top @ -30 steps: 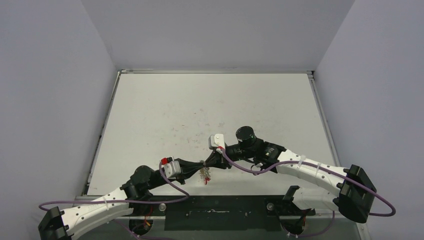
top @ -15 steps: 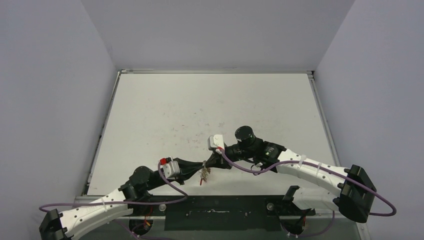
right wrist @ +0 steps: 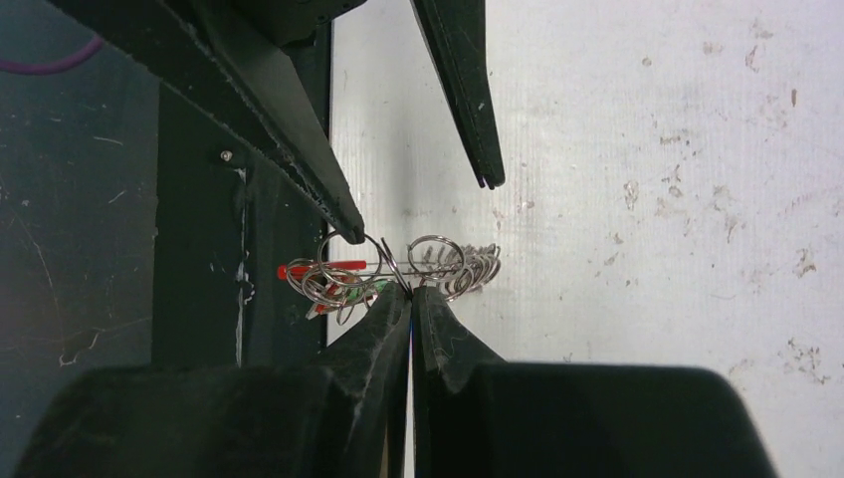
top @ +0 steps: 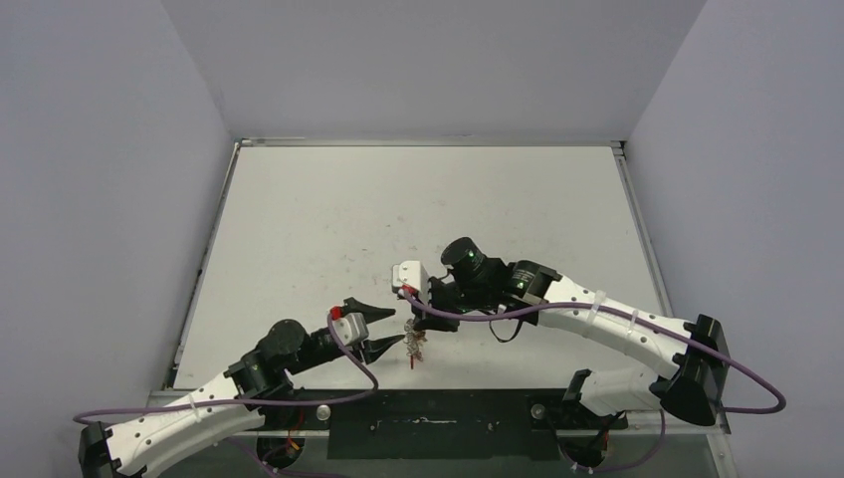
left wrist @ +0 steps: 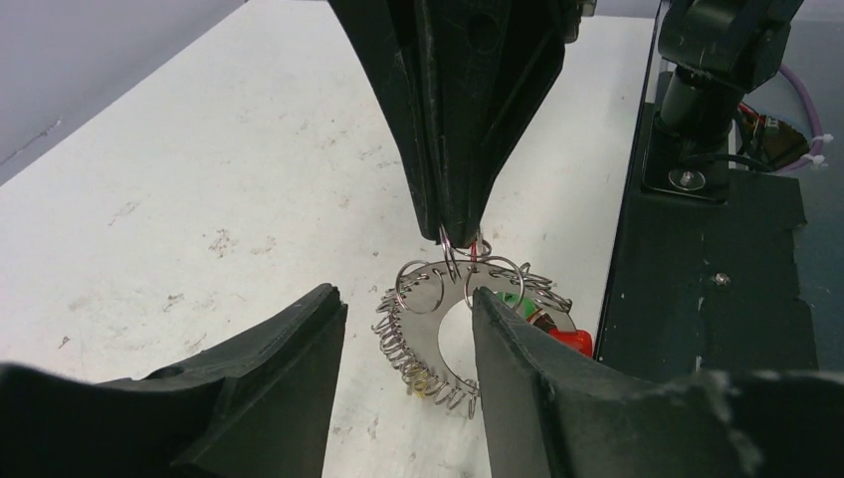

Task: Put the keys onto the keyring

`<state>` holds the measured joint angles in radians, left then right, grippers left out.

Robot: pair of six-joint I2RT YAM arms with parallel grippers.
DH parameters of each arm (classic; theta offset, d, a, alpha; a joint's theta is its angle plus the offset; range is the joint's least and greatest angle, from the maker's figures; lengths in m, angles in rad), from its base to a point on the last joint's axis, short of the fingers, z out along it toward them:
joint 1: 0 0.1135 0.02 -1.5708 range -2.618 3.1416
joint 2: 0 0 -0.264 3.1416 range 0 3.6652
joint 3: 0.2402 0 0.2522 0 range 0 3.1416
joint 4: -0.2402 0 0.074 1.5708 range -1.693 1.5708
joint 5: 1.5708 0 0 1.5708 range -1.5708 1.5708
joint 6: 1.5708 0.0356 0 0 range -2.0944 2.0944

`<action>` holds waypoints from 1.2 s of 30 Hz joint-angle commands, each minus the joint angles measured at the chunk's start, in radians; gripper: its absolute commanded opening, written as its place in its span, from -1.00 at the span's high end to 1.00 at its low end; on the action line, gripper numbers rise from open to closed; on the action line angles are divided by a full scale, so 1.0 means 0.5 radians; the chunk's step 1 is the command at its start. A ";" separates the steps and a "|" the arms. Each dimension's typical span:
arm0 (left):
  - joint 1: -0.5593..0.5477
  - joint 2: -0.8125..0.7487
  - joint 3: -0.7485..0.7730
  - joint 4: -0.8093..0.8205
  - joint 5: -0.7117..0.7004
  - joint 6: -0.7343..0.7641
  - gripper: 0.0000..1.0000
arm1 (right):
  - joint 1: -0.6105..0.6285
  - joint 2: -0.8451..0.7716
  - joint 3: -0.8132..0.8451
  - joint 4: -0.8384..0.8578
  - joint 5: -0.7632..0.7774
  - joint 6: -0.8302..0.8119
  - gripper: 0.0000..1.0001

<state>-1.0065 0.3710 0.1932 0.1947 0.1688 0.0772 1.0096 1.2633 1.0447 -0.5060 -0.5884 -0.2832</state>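
Keyring [left wrist: 418,319] is clamped by its top wire in the right gripper [right wrist: 411,291] and hangs just below it, with the keys [left wrist: 542,317] bunched there too. Left gripper [left wrist: 406,296] is spread apart, one finger each side, below the right gripper. Probably best steadied first, so one key gets singled out, not the tangle.

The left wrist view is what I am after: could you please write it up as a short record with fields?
right end effector: shut, pinching the top loops of the keyring
keyring: a bunch of silvery wire loops, hanging from that pinch
red piece: at the bunch's lower right in this view
green tag: just above the red piece
left end effector: open, fingertips close to the bunch, gripping nothing
keys: too small to tell apart from the loops
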 commanded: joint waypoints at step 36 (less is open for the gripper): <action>-0.003 0.401 0.181 0.009 0.134 0.044 0.73 | 0.179 0.192 0.354 -0.261 0.311 0.155 1.00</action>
<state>-1.0077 0.5591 0.2512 0.1940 0.2474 0.0906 1.0885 1.3838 1.1744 -0.6796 -0.4191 -0.2207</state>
